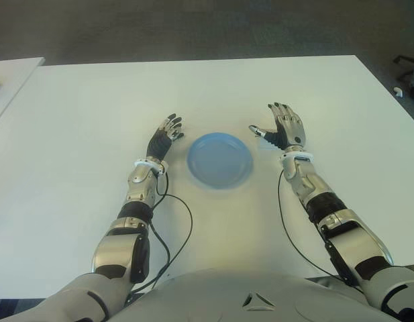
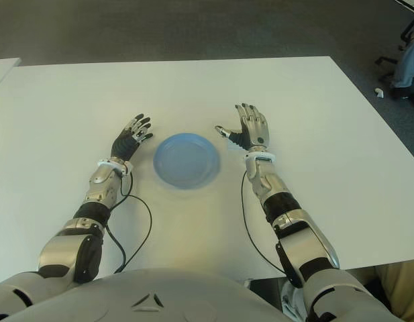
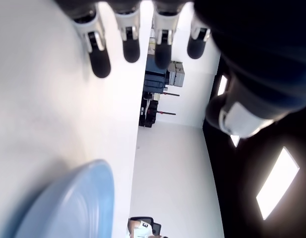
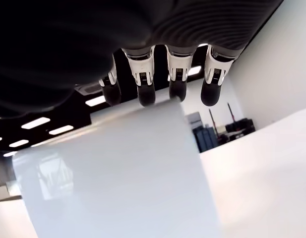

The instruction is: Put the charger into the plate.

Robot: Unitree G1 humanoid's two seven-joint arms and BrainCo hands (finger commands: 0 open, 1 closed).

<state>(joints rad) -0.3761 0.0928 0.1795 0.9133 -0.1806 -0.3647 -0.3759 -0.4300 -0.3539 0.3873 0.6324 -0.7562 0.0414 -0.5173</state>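
A round light-blue plate [image 1: 219, 160] sits on the white surface [image 1: 79, 121] between the two hands, holding nothing. The left hand [image 1: 166, 136] shows just beside the plate's left rim, fingers loosely extended and empty. The right hand [image 1: 283, 130] shows near its right rim, fingers spread, also empty. No charger is visible in any view.

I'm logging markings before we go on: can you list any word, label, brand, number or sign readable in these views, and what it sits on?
None can be read.
Round blue plastic plate: plain, no print.
White table: no markings.
Left hand and right hand, both open beside the plate: no legible lettering.
No charger, so no charger label, is visible in any view.
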